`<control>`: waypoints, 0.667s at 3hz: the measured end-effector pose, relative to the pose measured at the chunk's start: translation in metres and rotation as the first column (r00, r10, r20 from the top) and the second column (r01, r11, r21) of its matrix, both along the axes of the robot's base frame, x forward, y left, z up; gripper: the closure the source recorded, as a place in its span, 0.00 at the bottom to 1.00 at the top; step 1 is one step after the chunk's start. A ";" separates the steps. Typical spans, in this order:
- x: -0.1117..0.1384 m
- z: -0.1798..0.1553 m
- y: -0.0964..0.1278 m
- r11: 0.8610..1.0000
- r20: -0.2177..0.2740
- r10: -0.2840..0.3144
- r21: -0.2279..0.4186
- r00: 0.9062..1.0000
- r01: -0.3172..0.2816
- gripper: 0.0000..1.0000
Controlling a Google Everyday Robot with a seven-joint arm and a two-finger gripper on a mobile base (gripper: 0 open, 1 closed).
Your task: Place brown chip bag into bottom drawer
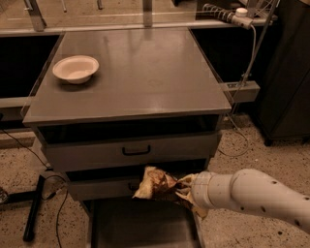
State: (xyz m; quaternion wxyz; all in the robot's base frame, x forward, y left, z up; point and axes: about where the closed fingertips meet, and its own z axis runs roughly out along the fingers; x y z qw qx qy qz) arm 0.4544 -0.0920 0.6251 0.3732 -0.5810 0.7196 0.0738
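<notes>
Found gripper (186,193) low and right of centre, in front of the cabinet, on a white arm (256,196) stretching from the right edge. Saw it clamped on the right end of the brown chip bag (154,183).

Found bag off every surface, hanging in front of the middle drawer (97,190), above the rear part of the bottom drawer (140,227), not inside it. Saw bag crumpled, pale end pointing left, dark middle nearer the gripper.

Containers:
- Found bottom drawer pulled out toward the camera, flat floor and low side walls in view, front part cut off by the lower edge.
- Saw top drawer (87,156) pushed in, black bar handle (136,151) centred on its face. Couldn't see contents.
- Saw middle drawer's face just below it, handle mostly hidden behind the bag. Couldn't see contents.
- Found white bowl (76,69) upright on the tabletop (155,77), rear left, well apart from bag and gripper, plain white inner surface showing.

Noted power strip (223,13) on the ledge behind, top right, with cable (248,63) hanging down beside the cabinet. Noted black stand (34,208) on the speckled floor, left.
</notes>
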 end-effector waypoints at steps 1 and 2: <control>0.008 -0.043 -0.002 1.000 0.013 -0.018 0.020 1.000 0.018 1.00; 0.010 -0.100 -0.001 0.998 0.023 -0.012 0.063 1.000 0.010 1.00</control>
